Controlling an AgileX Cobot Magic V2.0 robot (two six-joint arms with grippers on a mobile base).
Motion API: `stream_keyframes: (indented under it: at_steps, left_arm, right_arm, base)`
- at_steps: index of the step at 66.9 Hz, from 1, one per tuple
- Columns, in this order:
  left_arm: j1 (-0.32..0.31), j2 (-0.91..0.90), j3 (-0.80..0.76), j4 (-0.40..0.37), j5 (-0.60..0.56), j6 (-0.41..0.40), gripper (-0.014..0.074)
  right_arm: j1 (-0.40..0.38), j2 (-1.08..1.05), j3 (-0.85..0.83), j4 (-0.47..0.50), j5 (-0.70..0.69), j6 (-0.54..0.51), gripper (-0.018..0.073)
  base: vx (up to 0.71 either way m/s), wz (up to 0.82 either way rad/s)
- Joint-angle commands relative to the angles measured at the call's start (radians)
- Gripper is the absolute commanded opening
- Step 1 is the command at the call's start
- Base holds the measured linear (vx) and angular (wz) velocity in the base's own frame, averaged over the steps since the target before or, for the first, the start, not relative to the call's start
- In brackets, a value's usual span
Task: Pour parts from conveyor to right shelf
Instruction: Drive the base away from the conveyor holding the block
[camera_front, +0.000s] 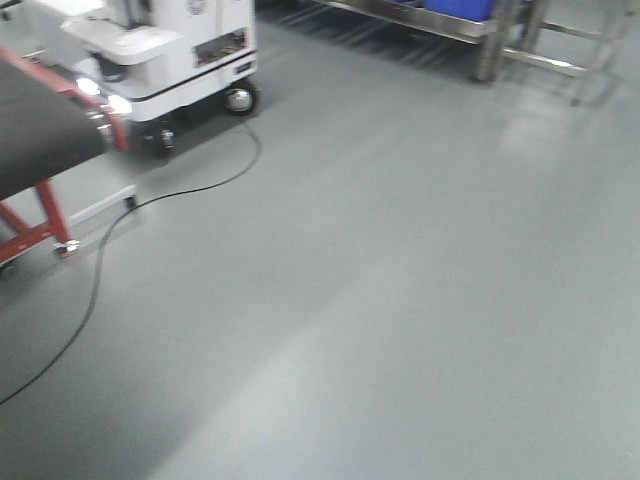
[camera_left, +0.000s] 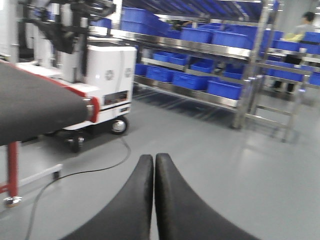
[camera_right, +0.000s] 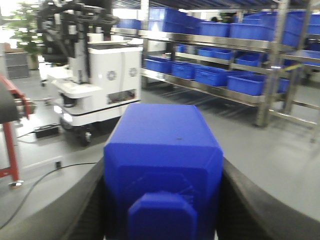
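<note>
A bright blue part (camera_right: 162, 165), a block with a knob facing the camera, fills the right wrist view. My right gripper (camera_right: 162, 150) is shut on it, with black fingers (camera_right: 250, 200) on both its sides, held above the grey floor. My left gripper (camera_left: 154, 159) is shut with nothing between its fingers, also over the floor. The conveyor (camera_left: 35, 105), a dark belt on a red frame, stands at the left (camera_front: 40, 130). The right shelf (camera_left: 200, 47), a steel rack with blue bins, runs along the back (camera_right: 225, 45).
A white mobile robot (camera_front: 170, 50) with black arms stands beside the conveyor's end (camera_left: 107, 75). A black cable (camera_front: 190, 190) snakes over the grey floor from it. A person (camera_left: 305, 25) stands far right behind the rack.
</note>
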Motion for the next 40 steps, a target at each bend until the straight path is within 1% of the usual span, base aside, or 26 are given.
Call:
stream_keyframes:
  at_steps: [1,40]
  left_arm:
    - [-0.005,-0.008,0.022,-0.009,-0.075,-0.004,-0.0006]
    - [-0.005,-0.008,0.022,-0.009,-0.075,-0.004,-0.0006]
  right_arm:
    - [-0.004,0.008,-0.027,-0.007,-0.08,-0.008,-0.0004]
    - [-0.004,0.008,-0.027,-0.007,-0.08,-0.008,-0.0004]
  base:
    - [-0.17,-0.66]
    - [-0.14,-0.68]
